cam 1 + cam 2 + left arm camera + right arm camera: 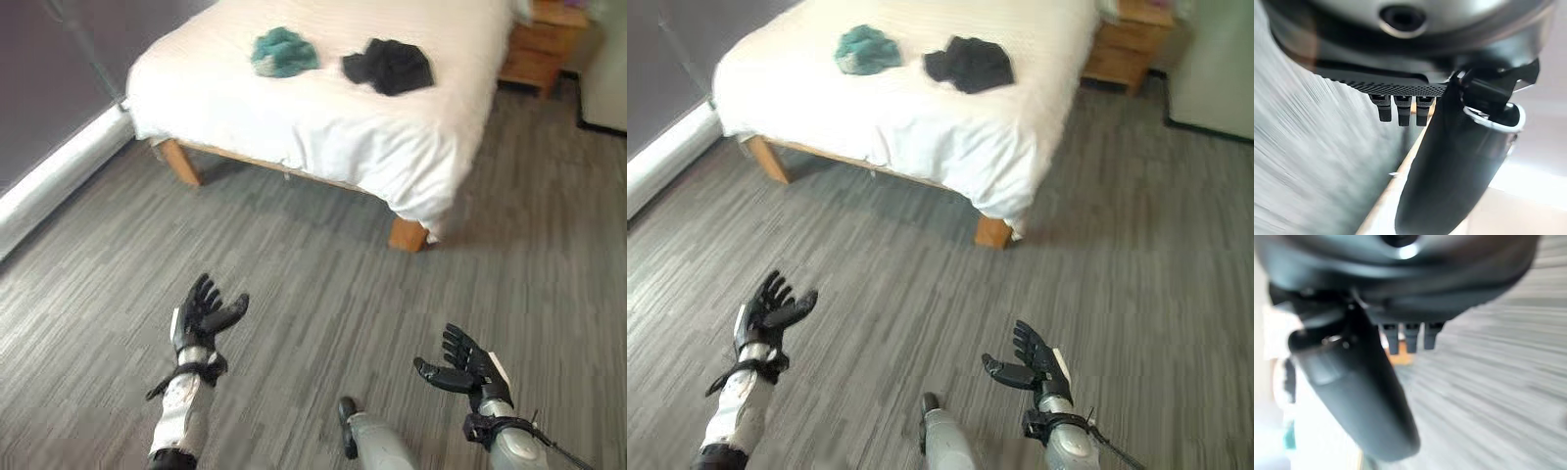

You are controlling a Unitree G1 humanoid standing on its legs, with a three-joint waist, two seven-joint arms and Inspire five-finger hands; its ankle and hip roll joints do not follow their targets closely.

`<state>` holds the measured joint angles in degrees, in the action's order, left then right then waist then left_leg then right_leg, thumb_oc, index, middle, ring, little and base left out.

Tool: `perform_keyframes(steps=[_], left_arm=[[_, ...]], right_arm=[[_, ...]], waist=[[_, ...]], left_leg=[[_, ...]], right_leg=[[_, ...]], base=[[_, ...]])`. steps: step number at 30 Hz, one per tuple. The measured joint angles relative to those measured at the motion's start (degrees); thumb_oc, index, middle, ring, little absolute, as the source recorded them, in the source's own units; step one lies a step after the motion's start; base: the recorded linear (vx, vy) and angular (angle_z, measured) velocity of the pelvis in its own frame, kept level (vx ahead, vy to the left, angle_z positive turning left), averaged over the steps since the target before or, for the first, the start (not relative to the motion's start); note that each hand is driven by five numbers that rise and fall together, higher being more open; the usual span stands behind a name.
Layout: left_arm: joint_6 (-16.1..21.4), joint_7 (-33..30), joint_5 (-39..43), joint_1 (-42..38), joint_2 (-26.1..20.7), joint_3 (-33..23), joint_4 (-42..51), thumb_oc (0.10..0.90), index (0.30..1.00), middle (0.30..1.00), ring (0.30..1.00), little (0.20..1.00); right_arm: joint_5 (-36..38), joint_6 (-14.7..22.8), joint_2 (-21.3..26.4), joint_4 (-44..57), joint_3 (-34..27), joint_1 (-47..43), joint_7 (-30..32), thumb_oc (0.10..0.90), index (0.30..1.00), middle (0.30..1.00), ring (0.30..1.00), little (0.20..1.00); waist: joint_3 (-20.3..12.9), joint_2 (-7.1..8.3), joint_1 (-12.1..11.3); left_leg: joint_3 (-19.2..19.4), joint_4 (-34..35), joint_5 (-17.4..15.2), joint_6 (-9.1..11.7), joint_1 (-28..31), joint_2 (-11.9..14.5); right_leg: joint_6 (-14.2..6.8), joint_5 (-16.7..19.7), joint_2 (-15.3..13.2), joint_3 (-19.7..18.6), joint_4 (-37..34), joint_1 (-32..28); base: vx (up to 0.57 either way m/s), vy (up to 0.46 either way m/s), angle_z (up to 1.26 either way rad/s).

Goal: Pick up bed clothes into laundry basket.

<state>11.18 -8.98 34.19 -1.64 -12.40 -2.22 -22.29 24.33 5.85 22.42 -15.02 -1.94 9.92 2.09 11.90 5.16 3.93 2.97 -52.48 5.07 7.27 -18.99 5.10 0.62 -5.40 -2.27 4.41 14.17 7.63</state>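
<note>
Teal garment [283, 52] and black garment [389, 66] lie crumpled side by side on the white bed [323, 117], apart, neither with a clear long axis. Wooden nightstand [542, 44] stands beside the bed's far corner. Left hand [203, 315] and right hand [467, 365] hover over grey floor [323, 294], fingers spread, holding nothing, well short of the bed.

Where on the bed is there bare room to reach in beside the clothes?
The white bed is bare along its near edge, in front of the teal garment and black garment. A narrow gap separates them. Both hands are open over the floor.
</note>
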Motion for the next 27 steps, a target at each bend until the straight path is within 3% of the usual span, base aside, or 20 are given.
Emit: perform_keyframes(steps=[1, 2, 3, 4, 5, 6, 8, 10, 11, 13, 14, 15, 17, 18, 20, 21, 24, 25, 26, 27], left_arm=[[0.1, -0.7, 1.6, -0.1, -0.5, -0.1, 0.4, 0.800, 0.900, 0.900, 0.900, 0.900], [0.3, -1.0, 2.5, -0.1, -0.4, -0.1, 0.5, 0.800, 0.900, 0.900, 0.900, 0.900], [1.6, -1.4, 4.5, 0.8, 1.1, -1.0, 1.2, 0.800, 0.900, 0.900, 0.900, 0.900], [2.2, -1.7, 5.2, 1.0, 1.1, -0.8, 1.1, 0.800, 0.900, 0.900, 0.900, 0.900], [2.0, -1.8, 5.2, 0.9, 1.1, 0.2, 0.4, 0.800, 0.900, 0.900, 0.900, 0.900], [2.1, -1.6, 4.9, 1.1, 0.7, 0.3, 0.7, 0.800, 0.900, 0.900, 0.900, 0.900], [2.3, -1.7, 3.8, 1.1, -0.1, -0.1, 1.5, 0.800, 0.900, 0.900, 0.900, 0.900], [2.3, -1.6, 3.4, 1.0, -1.1, -0.1, 2.2, 0.800, 0.900, 0.900, 0.900, 0.900], [2.3, -1.4, 3.3, 1.0, -1.1, 0.1, 2.6, 0.800, 0.900, 0.900, 0.900, 0.900], [2.2, -0.8, 2.6, 2.8, -1.2, 0.5, 2.7, 0.800, 0.900, 0.900, 0.900, 0.900], [2.2, -0.7, 2.0, 4.1, -2.4, 0.5, 2.6, 0.800, 0.900, 0.900, 0.900, 0.900], [1.9, -0.8, 1.7, 3.9, -3.2, 0.5, 2.3, 0.800, 0.900, 0.900, 0.900, 0.900], [1.9, -0.7, 1.7, 2.8, -3.0, 2.0, 2.6, 0.800, 0.900, 0.900, 0.900, 0.900], [1.5, -0.2, 1.7, 2.4, -2.6, 2.3, 2.6, 0.800, 0.900, 0.900, 0.900, 0.900], [1.3, 1.0, 1.6, 0.8, -2.2, 2.5, 3.4, 0.800, 0.900, 0.900, 0.900, 0.900], [1.1, 0.9, 1.4, -0.4, -2.3, 2.9, 3.4, 0.800, 0.900, 0.900, 0.900, 0.900], [1.0, 1.2, 0.5, -1.8, -2.6, 2.2, 3.3, 0.800, 0.900, 0.900, 0.900, 0.900], [1.1, 1.8, 0.4, -1.7, -2.1, 1.9, 3.5, 0.800, 0.900, 0.900, 0.900, 0.900], [1.0, 2.6, 0.0, -1.7, -3.0, 2.2, 3.5, 0.800, 0.900, 0.900, 0.900, 0.900], [1.1, 3.1, -0.1, -1.7, -3.1, 2.2, 3.3, 0.800, 0.900, 0.900, 0.900, 0.900]], right_arm=[[1.1, 0.2, -0.2, 0.5, -0.1, -2.1, 0.9, 0.800, 0.900, 0.900, 0.900, 0.900], [1.6, 0.3, -0.5, 0.3, -0.5, -4.0, 1.3, 0.800, 0.900, 0.900, 0.900, 0.900], [3.1, 0.7, 0.0, 2.0, -0.6, -6.3, 1.4, 0.800, 0.900, 0.900, 0.900, 0.900], [3.7, 1.7, 0.4, 5.1, -0.5, -6.0, 1.3, 0.800, 0.900, 0.900, 0.900, 0.900], [3.6, 2.4, 1.0, 6.2, -0.3, -5.4, 1.4, 0.800, 0.900, 0.900, 0.900, 0.900], [3.2, 2.4, 1.6, 6.9, 0.2, -5.4, 1.5, 0.800, 0.900, 0.900, 0.900, 0.900], [2.4, 2.5, 1.7, 7.0, 0.5, -5.9, 1.0, 0.800, 0.900, 0.900, 0.900, 0.900], [1.1, 2.1, 1.5, 7.0, 0.5, -6.2, 1.0, 0.800, 0.900, 0.900, 0.900, 0.900], [0.5, 2.1, 1.3, 7.0, 0.3, -6.2, 0.9, 0.800, 0.900, 0.900, 0.900, 0.900], [-2.1, 1.4, 1.4, 7.0, 1.6, -6.3, -0.2, 0.800, 0.900, 0.900, 0.900, 0.900], [-3.6, 1.2, 0.4, 6.6, 2.7, -5.8, -1.1, 0.800, 0.900, 0.900, 0.900, 0.900], [-4.4, 0.8, -0.9, 8.9, 3.2, -4.7, -1.7, 0.800, 0.900, 0.900, 0.900, 0.900], [-5.0, 1.6, -2.3, 13.0, 1.7, -2.9, -2.1, 0.800, 0.900, 0.900, 0.900, 0.900], [-5.0, 1.6, -3.1, 13.4, 1.4, -2.2, -1.7, 0.800, 0.900, 0.900, 0.900, 0.900], [-5.5, 1.4, -3.1, 13.6, 1.5, -2.1, -2.0, 0.800, 0.900, 0.900, 0.900, 0.900], [-5.8, 1.4, -2.8, 13.8, 1.2, -1.4, -1.9, 0.800, 0.900, 0.900, 0.900, 0.900], [-6.2, 1.3, -2.6, 13.9, 0.8, 0.4, -1.9, 0.800, 0.900, 0.900, 0.900, 0.900], [-6.3, 1.3, -1.8, 13.9, -0.4, 1.9, -2.3, 0.800, 0.900, 0.900, 0.900, 0.900], [-6.3, 1.2, -2.6, 13.9, -2.0, 3.7, -1.9, 0.800, 0.900, 0.900, 0.900, 0.900], [-6.3, 1.3, -2.2, 13.9, -3.0, 4.7, -1.8, 0.800, 0.900, 0.900, 0.900, 0.900]], waist=[[-0.1, 0.22, -0.3], [0.3, -0.62, -0.4], [-0.2, -3.16, -1.9], [-1.5, -4.05, -1.5], [-2.4, -6.21, -0.7], [-3.4, -6.79, -1.5], [-3.7, -5.69, -3.6], [-3.9, -3.93, -4.0], [-4.1, -2.84, -4.6], [-4.8, -4.31, -5.7], [-5.7, -4.36, -6.6], [-6.8, -1.48, -6.4], [-6.0, -2.31, -4.4], [-5.7, -2.77, -3.1], [-3.9, -4.84, -1.5], [-2.8, -5.55, -0.2], [-1.0, -6.70, 3.1], [-1.0, -8.03, 4.9], [-1.5, -6.34, 5.8], [-1.4, -5.11, 6.7]], left_leg=[[3.2, 5.0, -1.1, -2.2, -1.7, 0.0], [4.0, 8.7, -1.3, -3.4, -2.4, 0.7], [6.5, 17.7, -1.0, -3.2, -2.6, 4.4], [7.1, 27.4, 0.5, -1.6, -1.8, 5.6], [7.2, 35.5, 1.0, -1.3, -1.4, 6.7], [6.9, 44.7, 1.6, -2.0, 0.9, 6.4], [6.8, 49.1, 2.4, -2.3, 2.0, 3.5], [9.3, 49.7, 3.7, -5.0, 2.2, -1.5], [11.2, 50.7, 4.9, -8.4, 2.7, -4.8], [15.0, 53.4, 3.7, -19.0, 8.7, -8.1], [14.8, 55.3, 4.2, -19.3, 12.2, -7.5], [13.0, 55.1, 2.2, -20.6, 13.3, -9.5], [11.3, 55.9, 0.4, -20.6, 16.2, -10.6], [10.6, 56.1, 1.3, -19.0, 17.3, -10.6], [8.2, 55.7, -2.0, -17.9, 21.3, -8.8], [6.4, 55.7, -3.9, -18.9, 23.3, -8.0], [4.4, 55.8, -4.7, -17.6, 27.0, -5.6], [4.4, 55.7, -8.3, -18.0, 28.6, -3.1], [4.3, 55.0, -7.9, -10.1, 30.1, -2.6], [4.5, 55.2, -8.8, -8.8, 31.3, -2.1]], right_leg=[[-2.6, -0.3, 0.9, 0.4, -4.2, -3.5], [-11.7, -3.1, 0.6, 2.6, -4.0, -4.9], [-2.1, -3.8, 0.1, 0.7, 2.5, -3.6], [2.4, -4.3, 0.9, -1.0, -0.3, -6.6], [0.9, -4.2, 2.4, 0.8, -2.4, -9.3], [1.0, -4.5, 3.9, 0.5, -4.5, -12.0], [0.6, -4.7, 4.2, -0.5, -8.0, -16.1], [-0.2, -5.2, 3.3, -1.7, -10.9, -20.4], [-1.6, -6.0, 2.9, -2.7, -11.4, -22.4], [-7.0, -9.4, 4.9, -3.9, -2.1, -24.0], [-8.4, -11.7, 4.8, -3.6, 6.4, -22.1], [-7.1, -13.3, 1.4, -2.6, 16.8, -17.4], [-4.0, -10.4, -4.8, -0.4, 34.6, -9.6], [-4.7, -10.6, -6.2, -0.6, 36.5, -8.1], [-5.3, -9.6, -7.4, -6.3, 41.9, 0.4], [-5.6, -9.8, -7.9, -6.1, 41.8, 4.9], [-6.2, -9.3, -6.6, -6.3, 34.2, 11.8], [-8.1, -7.5, -3.5, -7.3, 27.0, 14.3], [-9.0, -0.8, -3.1, -8.5, 13.3, 12.7], [-5.5, 4.5, -2.9, -8.8, 8.6, 11.9]], base=[[0.56, 0.035, 0.02], [0.60, 0.082, -0.33], [0.63, 0.136, -0.32], [0.65, 0.159, 0.02], [0.62, 0.166, 0.37], [0.37, 0.103, 0.10], [0.60, 0.183, -0.26], [0.61, 0.203, 0.05], [0.56, 0.237, -0.09], [0.49, 0.251, -0.43], [0.45, 0.341, -0.62], [0.31, 0.245, -0.47], [0.47, 0.327, 0.24], [0.45, 0.286, 0.50], [0.56, 0.218, 0.34], [0.50, 0.153, 0.39], [0.46, 0.021, 0.68], [0.50, -0.051, 0.90], [0.68, -0.079, 0.92], [0.58, -0.068, 0.70]])
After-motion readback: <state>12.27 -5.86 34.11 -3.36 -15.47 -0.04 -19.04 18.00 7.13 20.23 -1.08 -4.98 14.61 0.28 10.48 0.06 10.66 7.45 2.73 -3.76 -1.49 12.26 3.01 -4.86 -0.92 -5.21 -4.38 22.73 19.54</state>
